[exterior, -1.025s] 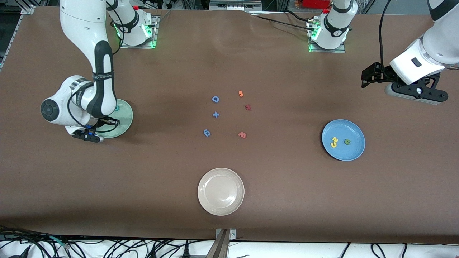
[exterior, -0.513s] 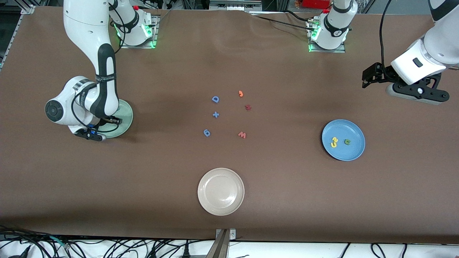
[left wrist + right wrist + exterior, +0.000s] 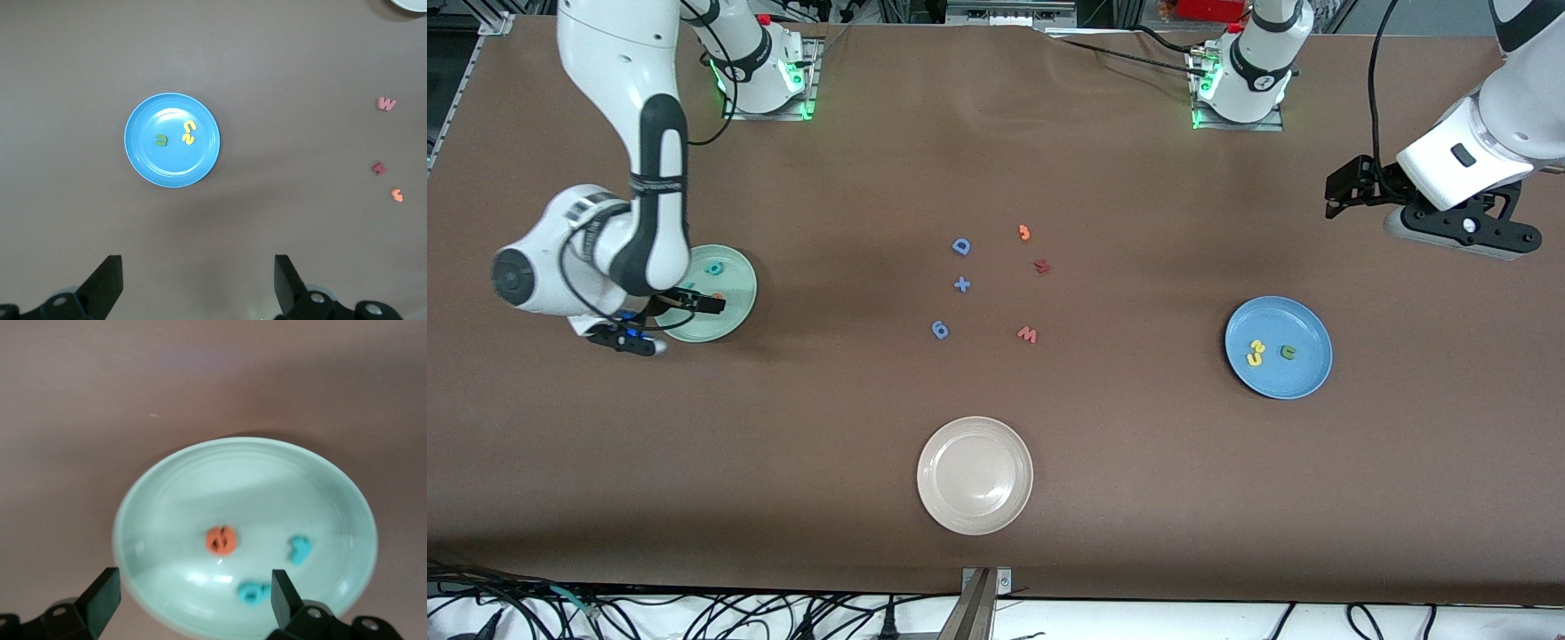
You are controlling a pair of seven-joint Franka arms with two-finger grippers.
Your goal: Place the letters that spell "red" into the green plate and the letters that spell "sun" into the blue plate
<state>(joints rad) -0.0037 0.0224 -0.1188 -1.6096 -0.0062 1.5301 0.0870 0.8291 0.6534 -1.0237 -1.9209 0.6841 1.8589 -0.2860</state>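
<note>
The foam letters look featherlight, soft and thin — best pinched across their edges; the orange "e" (image 3: 221, 540) and two teal letters (image 3: 300, 549) lie in the green plate (image 3: 167, 493), under the right hand (image 3: 190, 600), fingers spread; the left hand (image 3: 198, 283), likewise spread, waits high over the tabletop near the blue plate (image 3: 143, 157), which holds yellow (image 3: 189, 132) and green letters (image 3: 161, 140).

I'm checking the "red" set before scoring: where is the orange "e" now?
The orange "e" lies in the green plate at the right arm's end of the table, beside two teal letters, under the open right gripper.
</note>
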